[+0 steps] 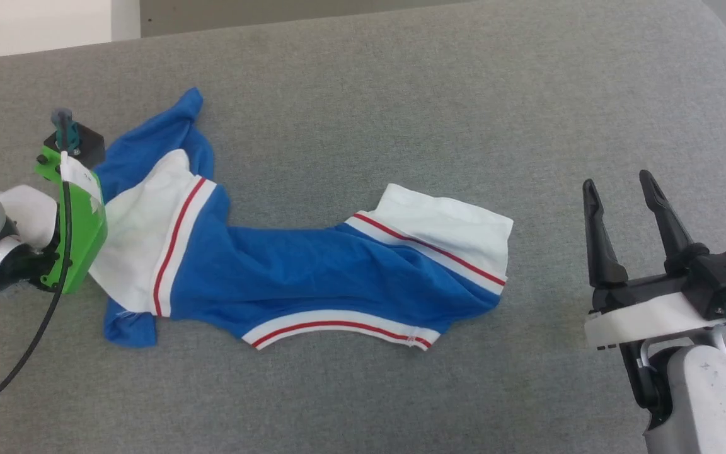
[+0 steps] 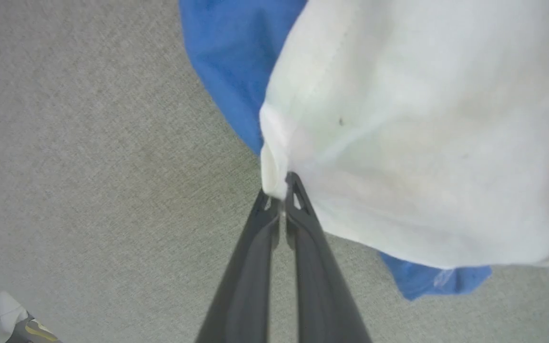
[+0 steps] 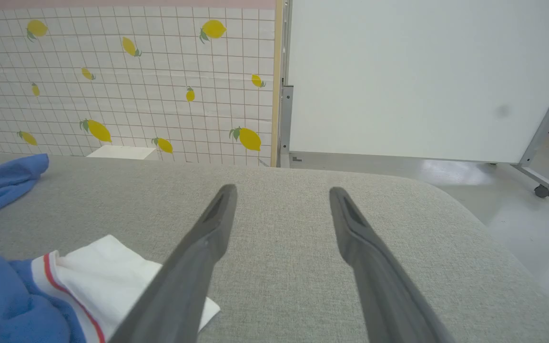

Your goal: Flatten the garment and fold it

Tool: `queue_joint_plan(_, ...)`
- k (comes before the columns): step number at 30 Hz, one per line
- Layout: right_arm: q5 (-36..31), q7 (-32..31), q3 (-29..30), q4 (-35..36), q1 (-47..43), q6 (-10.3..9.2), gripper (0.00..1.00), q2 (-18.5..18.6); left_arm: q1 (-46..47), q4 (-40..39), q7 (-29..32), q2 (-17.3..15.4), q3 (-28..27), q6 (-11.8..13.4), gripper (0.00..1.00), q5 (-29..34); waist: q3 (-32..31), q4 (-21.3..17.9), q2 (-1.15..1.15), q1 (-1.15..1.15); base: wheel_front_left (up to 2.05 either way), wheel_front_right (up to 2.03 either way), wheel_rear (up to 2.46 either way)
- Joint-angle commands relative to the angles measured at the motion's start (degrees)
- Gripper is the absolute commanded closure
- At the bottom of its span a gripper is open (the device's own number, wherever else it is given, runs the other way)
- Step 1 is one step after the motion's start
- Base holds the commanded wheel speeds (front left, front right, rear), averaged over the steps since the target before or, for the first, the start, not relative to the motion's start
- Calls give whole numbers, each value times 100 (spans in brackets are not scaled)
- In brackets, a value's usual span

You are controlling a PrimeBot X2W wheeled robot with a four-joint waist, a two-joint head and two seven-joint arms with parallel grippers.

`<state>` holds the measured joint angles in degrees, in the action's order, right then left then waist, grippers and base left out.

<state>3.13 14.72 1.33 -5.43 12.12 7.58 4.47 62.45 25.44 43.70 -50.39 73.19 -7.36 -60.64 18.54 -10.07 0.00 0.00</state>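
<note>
A blue shirt [image 1: 312, 271] lies crumpled mid-frame, nothing folded yet; the left gripper [image 2: 281, 190] pinches its white sleeve [image 2: 398, 143] at left, while the right gripper [image 1: 617, 180] stands wide open, empty.

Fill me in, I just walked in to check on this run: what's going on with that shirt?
The robot is working on a crumpled blue and white garment lying on a grey padded surface. Its left gripper is pinched shut on the edge of a white sleeve at the shirt's left end. The right gripper hovers open off to the right, apart from the cloth. Nothing is flattened or folded yet.
</note>
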Motion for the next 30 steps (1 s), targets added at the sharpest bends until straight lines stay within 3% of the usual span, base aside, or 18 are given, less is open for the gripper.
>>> queue_joint_plan(1, -17, 28, 15, 22, 73, -9, 0, -34, -72, -19, -53, -35, -5, -13, 100, -51, -42, 39, 0, 0, 0, 0, 0)
queue_joint_plan(7, -41, 28, 69, -10, -47, -9, 0, -46, -149, -468, -656, -191, -122, -13, 100, -203, -278, 179, 0, 0, 0, 0, 0)
queue_joint_plan(12, -46, 28, 161, -61, -246, -9, 0, -34, -430, -1046, -1235, -568, -189, 2, 100, -246, -571, 402, 0, 0, 0, 0, 0)
queue_joint_plan(20, -49, 28, 141, -102, -402, -9, 0, 11, -1495, -1501, -2011, -989, -229, 504, 100, -749, -888, 677, 0, 0, 0, 0, 0)
queue_joint_plan(25, -21, 28, 82, -132, -433, -9, 0, 40, -2334, -1465, -2351, -938, -147, 671, 100, -1076, -945, 678, 0, 0, 0, 0, 0)
queue_joint_plan(30, 8, 28, 93, -188, -513, -9, 0, 76, -2890, -1411, -2495, -716, -85, 652, 100, -1175, -1018, 676, 0, 0, 0, 0, 0)
